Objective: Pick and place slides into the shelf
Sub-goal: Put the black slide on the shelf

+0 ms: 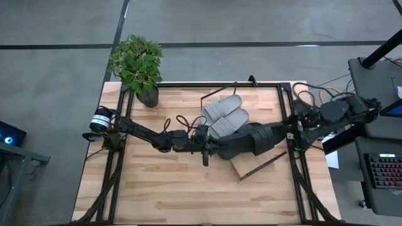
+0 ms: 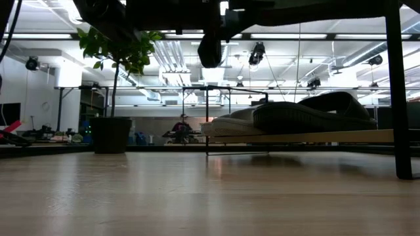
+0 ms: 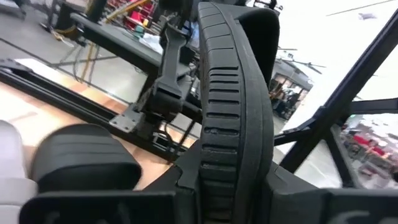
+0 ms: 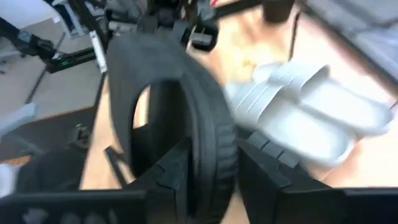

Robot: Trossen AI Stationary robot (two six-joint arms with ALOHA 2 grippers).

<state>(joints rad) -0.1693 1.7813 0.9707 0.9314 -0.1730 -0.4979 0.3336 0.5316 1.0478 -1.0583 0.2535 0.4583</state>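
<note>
Our left hand [image 3: 239, 199] is pinched on the edge of a black slide [image 3: 239, 106], held up on its side so the ribbed sole shows. Our right hand [image 4: 208, 180] has its fingers on either side of what looks like that same black slide; we can't tell if they're gripping or already letting go. From above, the hands are apart, the left mid-worktop [image 1: 176, 194] and the right by the worktop's right side.

On the shelf, the light grey pair [image 1: 225, 116] lies side by side, touching, straps up. The second black slide [image 2: 308, 111] sits flat on the board next to them, toward the right arm. The slides are chunky rubber with wide straps and open toes.

A potted plant [image 1: 139, 66] stands at the worktop's far left corner.
</note>
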